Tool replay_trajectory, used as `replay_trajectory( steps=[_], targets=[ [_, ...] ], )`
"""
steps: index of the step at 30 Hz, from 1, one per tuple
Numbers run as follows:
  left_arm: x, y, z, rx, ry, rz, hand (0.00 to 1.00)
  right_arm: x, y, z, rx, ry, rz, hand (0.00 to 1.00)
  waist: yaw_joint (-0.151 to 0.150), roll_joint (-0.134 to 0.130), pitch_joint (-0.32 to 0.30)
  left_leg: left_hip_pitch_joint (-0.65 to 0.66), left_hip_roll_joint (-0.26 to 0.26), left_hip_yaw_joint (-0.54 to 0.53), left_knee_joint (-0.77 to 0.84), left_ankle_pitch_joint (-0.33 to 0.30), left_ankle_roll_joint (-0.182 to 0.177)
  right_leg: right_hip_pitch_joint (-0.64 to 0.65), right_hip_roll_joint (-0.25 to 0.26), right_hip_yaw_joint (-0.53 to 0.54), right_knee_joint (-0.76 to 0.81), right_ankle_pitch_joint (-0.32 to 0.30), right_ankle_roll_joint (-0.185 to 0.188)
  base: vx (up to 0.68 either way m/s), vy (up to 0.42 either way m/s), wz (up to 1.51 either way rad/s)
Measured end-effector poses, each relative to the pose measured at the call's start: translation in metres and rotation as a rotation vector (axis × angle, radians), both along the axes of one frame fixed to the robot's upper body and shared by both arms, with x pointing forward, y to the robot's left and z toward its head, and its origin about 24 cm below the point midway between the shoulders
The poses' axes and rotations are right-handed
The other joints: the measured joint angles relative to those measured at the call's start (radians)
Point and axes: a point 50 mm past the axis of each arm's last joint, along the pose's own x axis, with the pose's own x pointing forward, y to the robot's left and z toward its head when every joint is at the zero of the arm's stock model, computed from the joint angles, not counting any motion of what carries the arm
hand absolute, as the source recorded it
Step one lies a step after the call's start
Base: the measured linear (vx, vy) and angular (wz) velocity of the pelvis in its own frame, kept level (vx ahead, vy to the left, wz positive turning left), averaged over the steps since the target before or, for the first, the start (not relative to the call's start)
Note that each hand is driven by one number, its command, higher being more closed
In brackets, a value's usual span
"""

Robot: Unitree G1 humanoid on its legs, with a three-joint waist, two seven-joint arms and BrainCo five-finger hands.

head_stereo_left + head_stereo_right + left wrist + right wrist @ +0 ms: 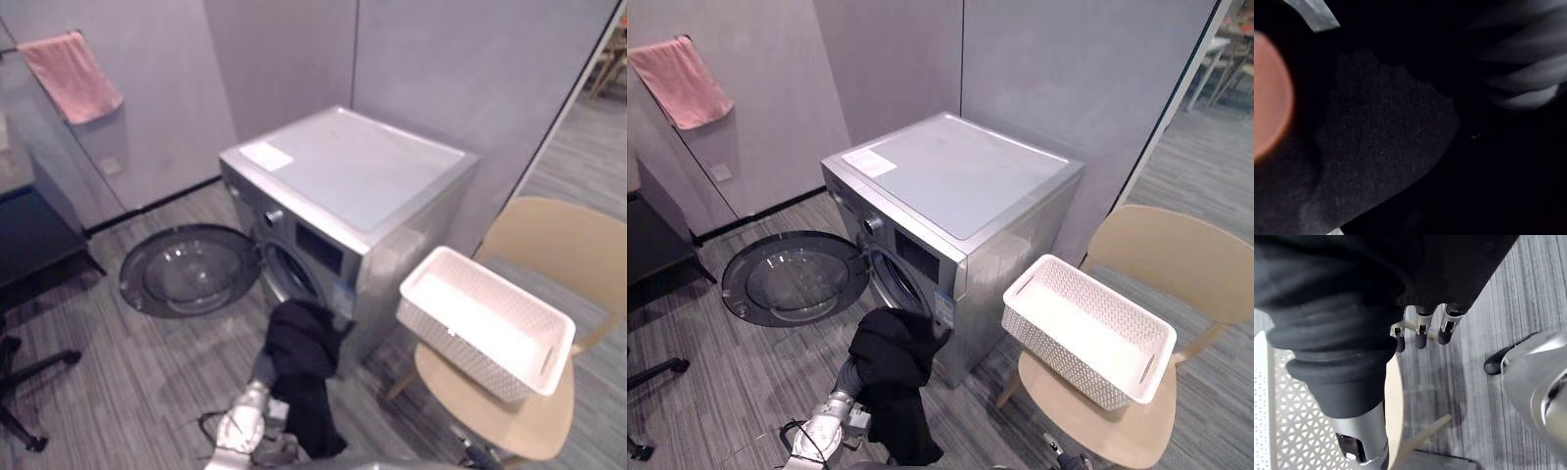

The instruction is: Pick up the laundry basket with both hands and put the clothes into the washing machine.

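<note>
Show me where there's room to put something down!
The washing machine's top is bare apart from a white label. The white basket on the chair looks empty. Floor lies free this side of the open door. In front of the drum it is crowded: black clothes hang there.

My head's two eyes look steeply down from above at the silver-grey front-loading washing machine (353, 176) and the white perforated plastic basket (1048, 352) on the tan wooden chair (1176, 259). They share the whole scene from slightly offset spots. My left wrist camera sits almost against the black cloth garment (1386, 147). My right wrist camera looks down along my right hand (1420, 333) at the grey striped floor (1488, 333), catching that basket and the chair's edge from close by.
</note>
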Motion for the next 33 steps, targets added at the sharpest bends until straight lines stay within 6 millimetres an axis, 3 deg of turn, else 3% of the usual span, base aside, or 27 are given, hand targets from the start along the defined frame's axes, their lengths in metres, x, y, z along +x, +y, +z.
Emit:
replay_trajectory(
  steps=[4,6,8,10,13,15,16,17,18,21,25,27,29,31,32,33],
  targets=[
    [-0.007,0.005,0.004,-0.02,-0.01,0.039,1.0,0.013,0.015,-0.003,0.023,0.022,0.062,0.0,0.056,0.013,-0.003,-0.069,-0.018,0.003,0.033,-0.001,0.001,-0.004,0.025,0.064,-0.106,0.025,0.043,-0.04,0.079,0.0],
    [-0.007,0.006,0.004,-0.022,-0.006,0.042,1.0,0.018,0.02,-0.003,0.038,0.028,0.073,0.0,0.059,0.01,-0.002,-0.108,-0.024,-0.006,0.071,0.005,0.011,-0.01,0.026,0.07,-0.115,0.032,0.05,0.0,0.086,0.27],
    [-0.005,0.006,0.005,-0.017,-0.013,0.036,1.0,0.03,0.029,-0.003,0.053,0.022,0.094,0.0,0.083,-0.007,0.019,-0.162,-0.061,-0.019,0.16,-0.019,0.05,-0.019,0.01,0.085,-0.099,0.072,0.054,0.03,0.095,0.39],
    [-0.007,0.005,0.004,-0.017,-0.007,0.03,1.0,0.035,0.033,-0.002,0.06,0.008,0.096,0.0,0.093,-0.02,0.027,-0.202,-0.089,-0.034,0.25,-0.064,0.065,-0.018,0.013,0.123,-0.071,0.061,0.054,0.02,0.102,0.39],
    [-0.007,0.006,0.004,-0.023,-0.002,0.017,1.0,0.039,0.031,0.0,0.059,-0.013,0.086,0.0,0.097,-0.033,0.025,-0.236,-0.126,-0.057,0.331,-0.104,0.093,-0.012,0.042,0.222,-0.05,-0.005,0.009,0.02,0.116,0.37],
    [-0.008,0.005,0.003,-0.025,0.005,-0.003,1.0,0.045,0.03,0.002,0.06,-0.037,0.077,0.0,0.101,-0.054,0.017,-0.249,-0.146,-0.055,0.324,-0.107,0.1,-0.015,0.06,0.293,-0.068,-0.041,-0.08,0.08,0.132,0.16],
    [-0.008,0.006,0.002,-0.024,0.008,-0.004,1.0,0.046,0.03,0.002,0.062,-0.039,0.078,0.0,0.1,-0.062,0.012,-0.255,-0.146,-0.052,0.318,-0.108,0.103,-0.019,0.063,0.309,-0.073,-0.05,-0.095,0.1,0.129,0.06],
    [-0.009,0.008,0.001,-0.013,0.015,-0.012,1.0,0.049,0.032,0.003,0.067,-0.045,0.082,0.0,0.094,-0.085,0.009,-0.252,-0.152,-0.041,0.292,-0.104,0.111,-0.029,0.066,0.346,-0.059,-0.058,-0.11,0.11,0.052,0.04],
    [-0.01,0.012,-0.002,0.005,0.034,-0.023,1.0,0.051,0.034,0.003,0.072,-0.05,0.085,0.0,0.077,-0.096,0.009,-0.241,-0.15,-0.025,0.256,-0.094,0.124,-0.062,0.095,0.388,0.0,-0.048,-0.093,0.12,0.013,-0.08],
    [-0.01,0.01,-0.005,0.012,0.053,-0.036,1.0,0.053,0.031,0.004,0.064,-0.061,0.086,0.0,0.068,-0.095,0.012,-0.159,-0.124,-0.008,0.169,-0.071,0.132,-0.071,0.198,0.386,0.006,-0.05,-0.096,0.09,-0.062,-0.39],
    [-0.005,-0.008,-0.013,0.01,0.078,-0.119,1.0,0.033,0.014,0.003,0.033,-0.042,-0.016,0.0,0.0,-0.087,0.012,-0.13,-0.144,-0.022,0.08,-0.022,0.127,-0.07,0.17,0.352,-0.032,-0.02,-0.079,0.13,-0.035,0.12],
    [-0.007,-0.013,-0.016,0.002,0.094,-0.145,1.0,0.023,0.011,0.001,0.035,-0.022,-0.071,0.0,-0.01,-0.071,0.025,-0.132,-0.149,-0.022,0.094,-0.029,0.135,-0.065,0.165,0.357,-0.035,-0.022,-0.068,0.15,0.0,-0.08],
    [-0.008,-0.018,-0.017,-0.01,0.101,-0.174,1.0,0.01,0.011,-0.002,0.039,0.016,-0.094,0.0,-0.031,-0.061,0.027,-0.137,-0.164,-0.024,0.15,-0.083,0.143,-0.044,0.164,0.353,-0.028,-0.044,-0.06,0.18,-0.005,0.0],
    [-0.005,-0.018,-0.015,-0.01,0.091,-0.184,1.0,0.005,0.014,-0.003,0.052,0.028,-0.103,0.0,-0.043,-0.051,0.031,-0.152,-0.18,-0.048,0.23,-0.143,0.14,-0.039,0.17,0.338,0.022,-0.089,-0.08,0.14,-0.014,0.24],
    [-0.004,-0.019,-0.014,-0.014,0.088,-0.184,1.0,0.002,0.015,-0.004,0.06,0.03,-0.116,0.0,-0.053,-0.044,0.032,-0.172,-0.19,-0.069,0.297,-0.186,0.122,-0.03,0.173,0.32,0.038,-0.113,-0.096,0.18,-0.028,0.57],
    [-0.001,-0.019,-0.013,-0.013,0.083,-0.182,1.0,0.002,0.016,-0.004,0.066,0.027,-0.134,0.0,-0.054,-0.041,0.024,-0.206,-0.193,-0.076,0.379,-0.222,0.075,-0.014,0.169,0.304,0.038,-0.125,-0.092,0.19,-0.019,0.53]
  ],
)
